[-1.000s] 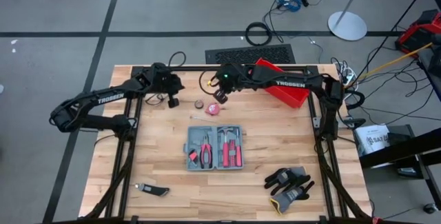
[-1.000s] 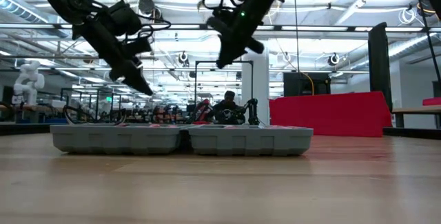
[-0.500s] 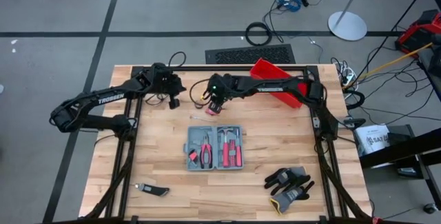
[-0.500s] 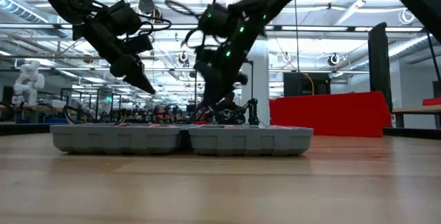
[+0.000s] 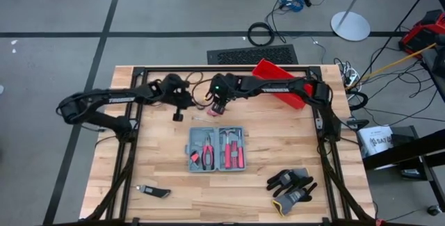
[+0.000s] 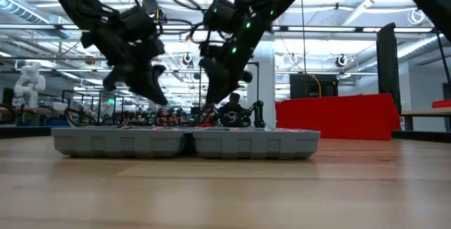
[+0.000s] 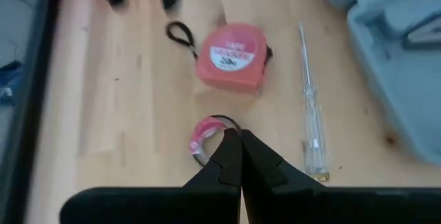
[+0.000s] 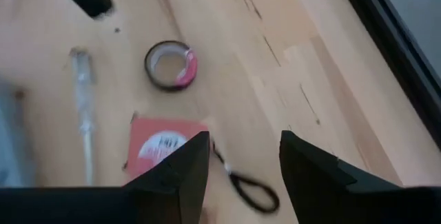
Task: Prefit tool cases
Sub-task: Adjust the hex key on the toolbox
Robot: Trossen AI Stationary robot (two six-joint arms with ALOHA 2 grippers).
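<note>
The right gripper [image 5: 217, 108], jaws apart, hovers directly over the tape measure [image 7: 232, 56], while the open case [image 5: 216, 149] lies on the bench nearer the front; left jaws together.

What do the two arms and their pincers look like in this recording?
Both arms are dark, jointed links with white TROSSEN lettering and loose black cables. The right arm carries lit green lights near its wrist. The left pincer has two dark tapered fingers; the right pincer has two dark, broad, blocky fingers.
</note>
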